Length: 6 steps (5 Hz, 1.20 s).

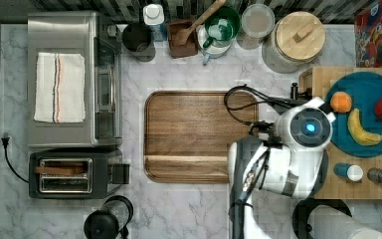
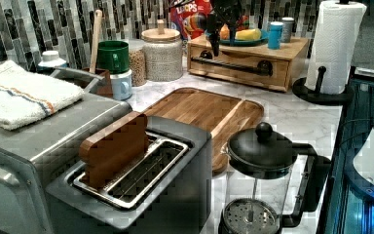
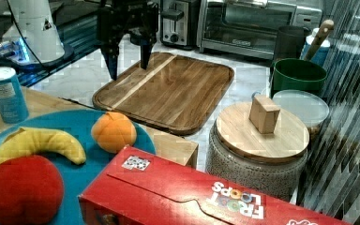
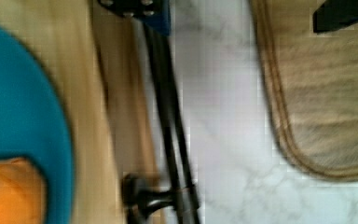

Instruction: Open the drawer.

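so I had the gripper hanging wide open and empty above the black bar handle of the drawer, shut under the teal plate; my worry was one finger straddling wrong and skidding off the bar, shoving the box back.

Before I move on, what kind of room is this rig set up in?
Most likely a home-style kitchen counter, perhaps staged: a marble-look countertop carries a toaster, a toaster oven and a French press, with a tiled backsplash behind.
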Available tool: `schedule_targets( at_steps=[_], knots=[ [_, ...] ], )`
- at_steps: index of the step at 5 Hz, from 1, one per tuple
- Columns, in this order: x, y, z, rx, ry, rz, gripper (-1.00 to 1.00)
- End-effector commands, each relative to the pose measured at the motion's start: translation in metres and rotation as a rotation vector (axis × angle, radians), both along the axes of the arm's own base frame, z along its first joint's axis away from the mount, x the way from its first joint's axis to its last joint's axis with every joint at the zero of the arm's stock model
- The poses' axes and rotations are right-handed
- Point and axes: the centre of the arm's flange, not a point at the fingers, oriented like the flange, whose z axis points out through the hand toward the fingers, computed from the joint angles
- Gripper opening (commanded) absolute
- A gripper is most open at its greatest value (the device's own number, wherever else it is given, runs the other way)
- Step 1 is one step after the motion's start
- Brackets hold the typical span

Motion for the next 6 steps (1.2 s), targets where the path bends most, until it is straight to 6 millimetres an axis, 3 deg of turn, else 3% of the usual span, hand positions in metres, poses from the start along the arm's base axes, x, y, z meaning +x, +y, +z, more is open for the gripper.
schedule_targets(
  at_steps=[1, 4, 5, 6],
  knots=[
    [0.000, -0.018, -0.025, -0.020, -0.028, 0.106, 1.00],
    [0.000, -0.034, -0.097, 0.010, -0.089, 0.091, 1.00],
    [-0.001, -0.038, -0.109, 0.013, -0.089, 0.093, 1.00],
    [-0.003, -0.031, -0.104, 0.006, -0.080, 0.079, 1.00]
  ],
)
